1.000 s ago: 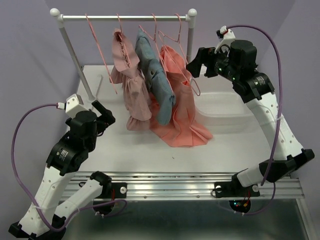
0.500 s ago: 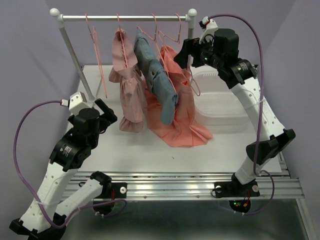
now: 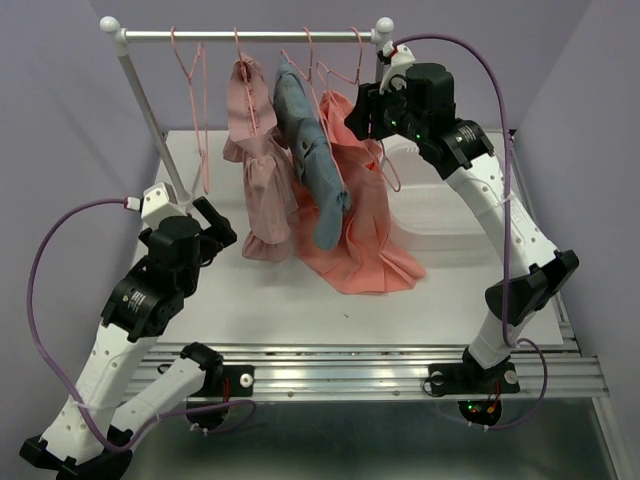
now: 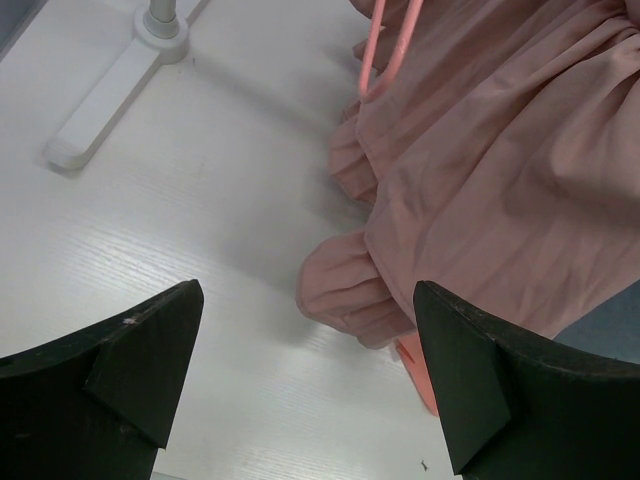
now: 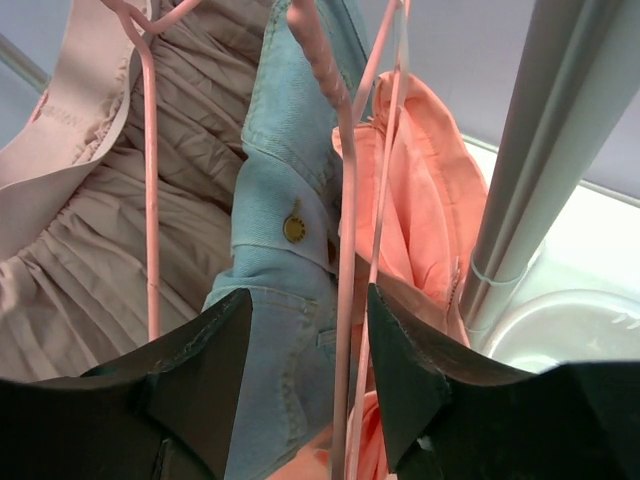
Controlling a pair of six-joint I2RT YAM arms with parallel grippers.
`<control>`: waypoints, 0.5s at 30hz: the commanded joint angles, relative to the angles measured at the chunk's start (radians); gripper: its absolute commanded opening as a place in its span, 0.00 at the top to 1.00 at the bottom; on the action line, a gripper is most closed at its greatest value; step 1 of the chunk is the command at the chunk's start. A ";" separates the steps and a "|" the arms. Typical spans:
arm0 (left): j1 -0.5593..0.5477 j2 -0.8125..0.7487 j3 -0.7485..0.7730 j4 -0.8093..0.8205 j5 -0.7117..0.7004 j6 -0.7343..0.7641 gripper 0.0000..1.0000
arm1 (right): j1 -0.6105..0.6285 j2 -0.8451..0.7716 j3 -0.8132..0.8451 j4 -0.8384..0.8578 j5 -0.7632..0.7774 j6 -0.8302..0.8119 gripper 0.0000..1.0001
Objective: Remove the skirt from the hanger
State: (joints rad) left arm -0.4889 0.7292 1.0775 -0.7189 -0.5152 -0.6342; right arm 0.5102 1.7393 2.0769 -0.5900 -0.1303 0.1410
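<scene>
The salmon-coral skirt [image 3: 365, 215] hangs at the right end of the rail, its hem pooled on the table. It also shows in the right wrist view [image 5: 430, 215]. Its thin pink wire hanger [image 3: 358, 52] hooks over the rail. My right gripper [image 3: 362, 118] is half open and closing, high up beside the skirt's top. In the right wrist view the gripper [image 5: 308, 300] has two pink hanger wires [image 5: 345, 280] running between its jaws, apart from the pads. My left gripper [image 3: 215, 222] is open and empty, high over the table left of the garments; its own view [image 4: 308, 300] shows bare table between the jaws.
A dusty-pink ruffled garment [image 3: 262, 170] and a blue denim garment [image 3: 315, 170] hang left of the skirt. An empty pink hanger [image 3: 195, 100] hangs at far left. The rack's right post [image 5: 530, 170] is close to my right gripper. A white bin [image 3: 445, 215] sits right of the skirt.
My right arm has moved left, from beside the bin to the hangers under the rail. The hanging garments have swung slightly. My left arm has barely moved.
</scene>
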 commanded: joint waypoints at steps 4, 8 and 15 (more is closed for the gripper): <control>0.000 -0.002 -0.005 0.038 0.003 0.021 0.01 | 0.022 0.006 0.054 0.061 0.098 -0.050 0.55; 0.000 -0.013 -0.005 0.038 0.004 0.022 0.01 | 0.031 0.023 0.077 0.050 0.107 -0.063 0.73; 0.000 -0.028 -0.002 0.038 0.009 0.028 0.01 | 0.040 0.032 0.106 0.065 0.161 -0.087 0.99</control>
State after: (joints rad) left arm -0.4889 0.7147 1.0737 -0.7147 -0.5003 -0.6270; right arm 0.5346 1.7782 2.1220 -0.5873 -0.0113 0.0887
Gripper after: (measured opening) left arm 0.986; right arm 0.040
